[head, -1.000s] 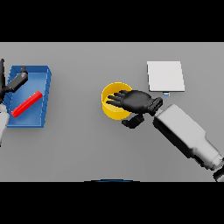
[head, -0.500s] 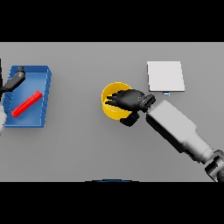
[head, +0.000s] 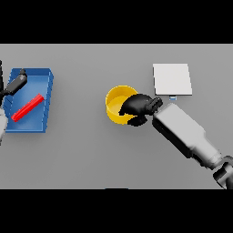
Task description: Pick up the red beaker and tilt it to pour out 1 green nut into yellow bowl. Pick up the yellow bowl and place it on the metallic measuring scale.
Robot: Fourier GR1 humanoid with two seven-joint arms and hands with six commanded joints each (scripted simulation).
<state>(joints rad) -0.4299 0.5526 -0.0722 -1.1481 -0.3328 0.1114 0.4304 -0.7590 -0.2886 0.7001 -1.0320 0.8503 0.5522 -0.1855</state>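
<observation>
The yellow bowl (head: 117, 105) stands upright on the grey table, near the centre. My right hand (head: 137, 106) reaches in from the lower right and its fingers curl over the bowl's right rim, gripping it. I see no green nut; part of the bowl's inside is hidden by the hand. The metallic scale (head: 172, 79), a flat pale square, lies just up and right of the hand. The red beaker (head: 27, 108) lies tilted on its side in the blue tray (head: 44, 86) at the far left. My left hand (head: 15, 84) shows at the left edge over the tray's far left corner, fingers relaxed, holding nothing.
The blue tray's walls stand at the far left. A small blue tab (head: 173, 97) sits at the scale's near edge, close to my right wrist.
My right hand's fingers have curled from spread over the bowl to closed on its right rim. My left hand has stayed near the left edge.
</observation>
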